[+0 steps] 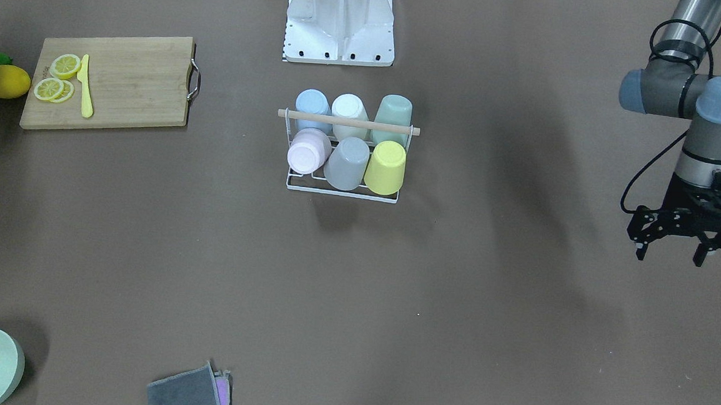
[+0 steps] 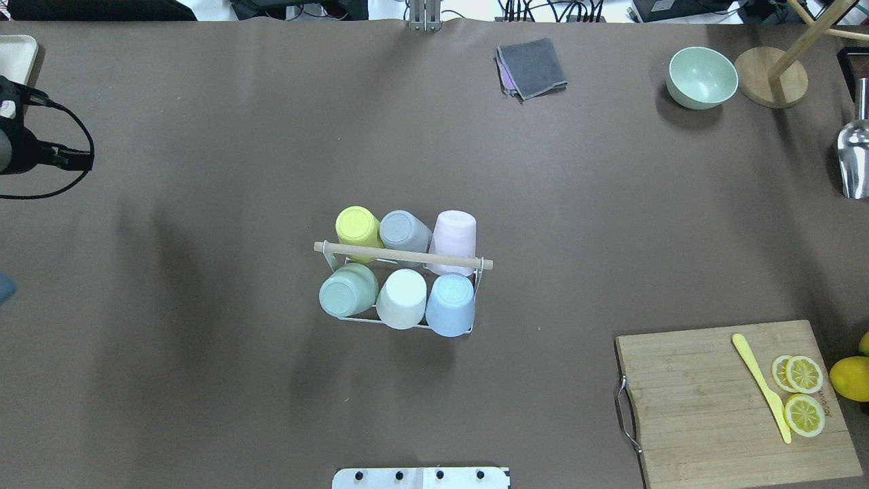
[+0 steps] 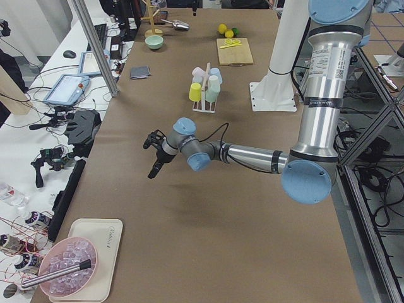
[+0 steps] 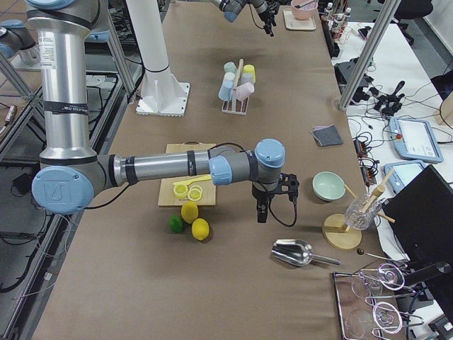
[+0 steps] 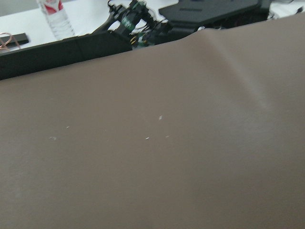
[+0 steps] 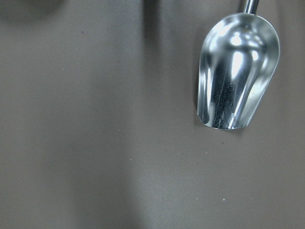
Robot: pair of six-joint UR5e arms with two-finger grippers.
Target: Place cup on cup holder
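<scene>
The white wire cup holder [image 1: 342, 192] with its wooden dowel bar [image 2: 400, 256] stands at the table's middle. Several upturned cups sit on its prongs: yellow [image 2: 358, 226], grey [image 2: 404, 231], pink [image 2: 453, 234], green [image 2: 348, 291], white [image 2: 402, 299] and blue [image 2: 451, 305]. My left gripper [image 1: 670, 253] is open and empty, hovering far off at the table's left end. My right gripper [image 4: 272, 205] shows in the exterior right view and at the top edge of the left view, near the table's right end; I cannot tell whether it is open or shut. Neither wrist view shows fingers.
A cutting board [image 2: 713, 401] holds lemon slices [image 2: 803, 373] and a yellow knife [image 2: 764, 387], with whole lemons [image 1: 6, 80] beside it. A green bowl [image 2: 701, 77], a grey cloth [image 2: 533, 66], a metal scoop [image 6: 236, 71] and a wooden stand [image 2: 770, 85] lie at the far side.
</scene>
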